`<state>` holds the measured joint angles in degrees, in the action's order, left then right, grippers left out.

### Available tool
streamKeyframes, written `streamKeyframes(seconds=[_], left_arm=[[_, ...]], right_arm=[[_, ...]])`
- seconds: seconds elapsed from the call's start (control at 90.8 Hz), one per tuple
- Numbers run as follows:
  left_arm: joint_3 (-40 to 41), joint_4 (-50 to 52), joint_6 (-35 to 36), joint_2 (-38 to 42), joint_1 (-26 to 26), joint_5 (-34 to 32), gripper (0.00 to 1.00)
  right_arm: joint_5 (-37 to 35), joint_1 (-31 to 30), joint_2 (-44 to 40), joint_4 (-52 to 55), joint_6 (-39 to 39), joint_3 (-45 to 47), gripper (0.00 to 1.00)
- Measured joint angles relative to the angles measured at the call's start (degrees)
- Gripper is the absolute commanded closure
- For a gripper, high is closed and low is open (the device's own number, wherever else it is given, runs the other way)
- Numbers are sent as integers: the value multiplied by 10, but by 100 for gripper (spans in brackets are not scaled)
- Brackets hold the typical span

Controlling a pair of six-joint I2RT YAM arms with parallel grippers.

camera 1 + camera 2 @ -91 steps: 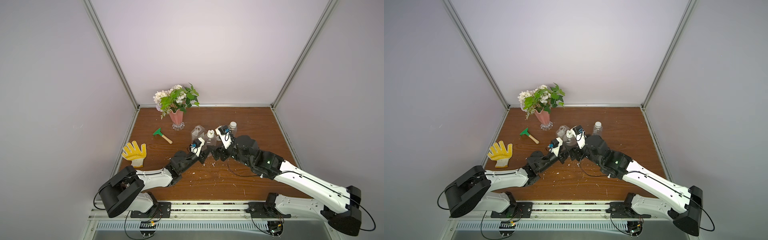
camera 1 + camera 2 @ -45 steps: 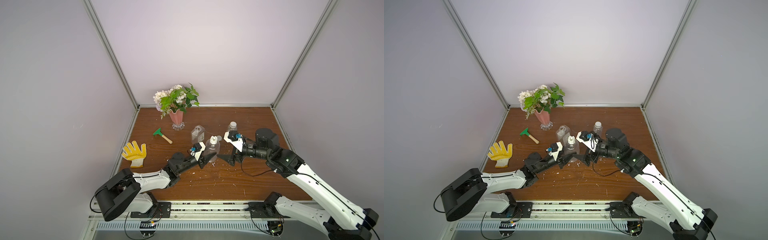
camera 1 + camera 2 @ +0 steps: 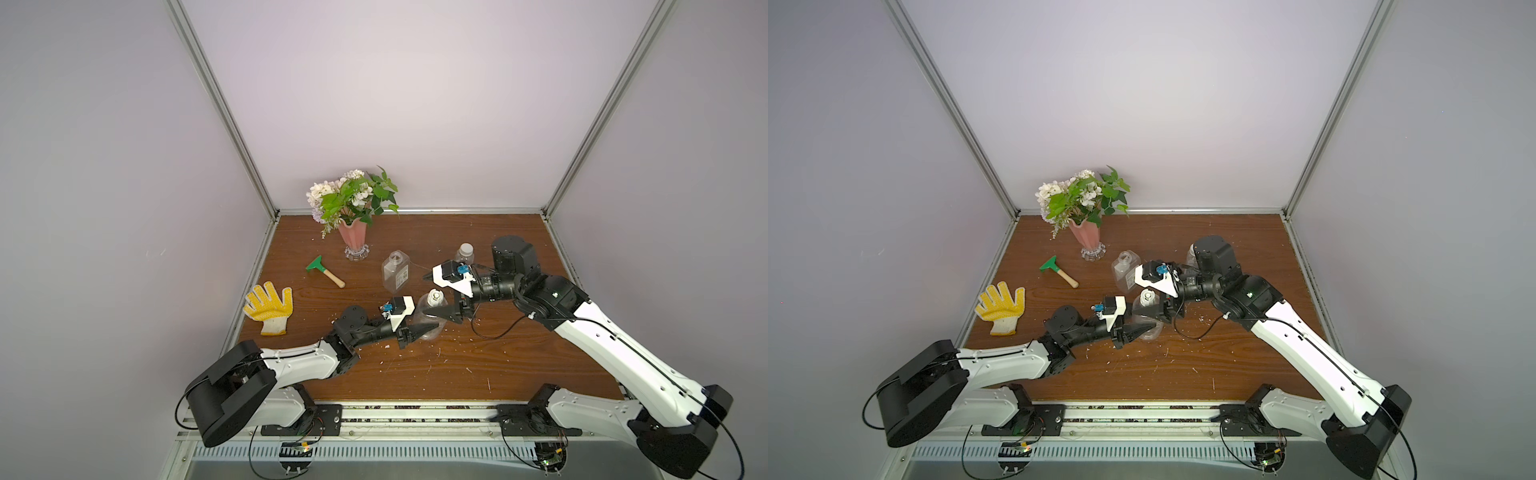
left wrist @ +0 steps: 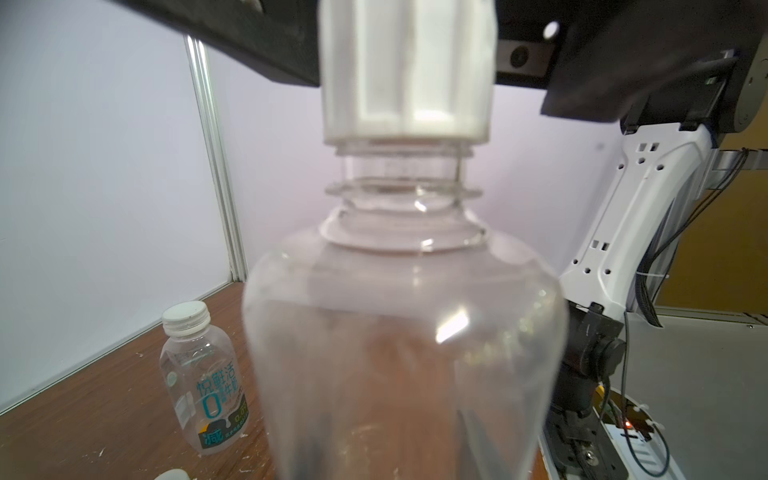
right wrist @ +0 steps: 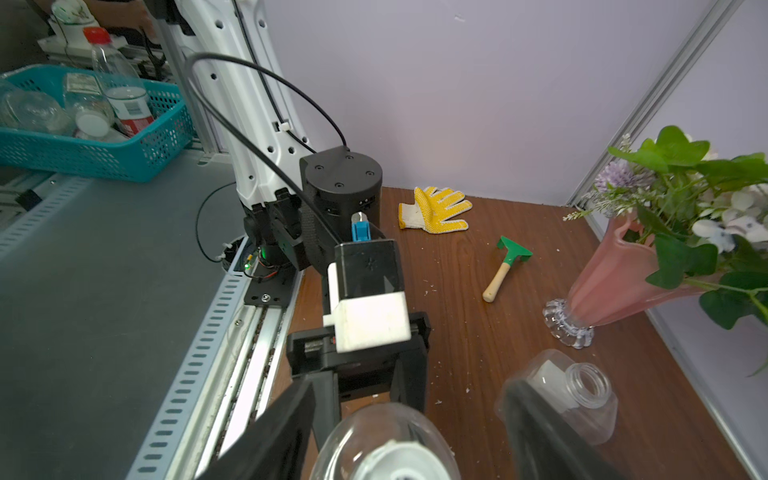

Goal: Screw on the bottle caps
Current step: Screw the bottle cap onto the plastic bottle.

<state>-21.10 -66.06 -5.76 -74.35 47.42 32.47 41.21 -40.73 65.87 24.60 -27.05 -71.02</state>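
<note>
My left gripper [image 3: 419, 330] [image 3: 1136, 330] is shut on the body of the rounded clear bottle [image 3: 430, 322] [image 4: 405, 332], which it holds upright above the table. A white ribbed cap [image 4: 405, 70] [image 3: 435, 296] sits on its neck, with the bottle's threads bare below it. My right gripper [image 3: 434, 294] [image 5: 407, 436] is open. Its fingers [image 5: 266, 432] stand either side of that cap [image 5: 399, 461] with gaps. The square bottle [image 3: 395, 272] [image 5: 573, 395] stands behind without a cap. The slim bottle [image 3: 463, 252] [image 4: 203, 378] carries a white cap.
A pink vase of flowers [image 3: 353, 239] stands at the back left. A green scraper [image 3: 325, 270] and a yellow glove [image 3: 269, 307] lie to the left. White crumbs litter the wooden table [image 3: 415, 370]. A teal basket [image 5: 83, 137] sits off the table.
My right gripper drew off to the right of the bottle half a second ago and now straddles the cap again. The left gripper has kept its hold on the bottle.
</note>
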Motion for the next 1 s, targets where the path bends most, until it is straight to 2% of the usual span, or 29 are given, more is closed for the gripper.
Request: streamKeyframes(seconds=[0.176, 0.418, 0.539, 1.002], left_arm=[[0, 0, 0, 0, 0, 4, 60], [0, 0, 0, 0, 0, -5, 60], [0, 0, 0, 0, 0, -9, 60], [0, 17, 2, 0, 0, -36, 61]], right_arm=[[2, 0, 2, -1, 7, 1, 42], [2, 0, 2, -3, 17, 10, 49], [0, 0, 2, -4, 20, 15, 57], [-18, 1, 2, -34, 50, 38, 74]])
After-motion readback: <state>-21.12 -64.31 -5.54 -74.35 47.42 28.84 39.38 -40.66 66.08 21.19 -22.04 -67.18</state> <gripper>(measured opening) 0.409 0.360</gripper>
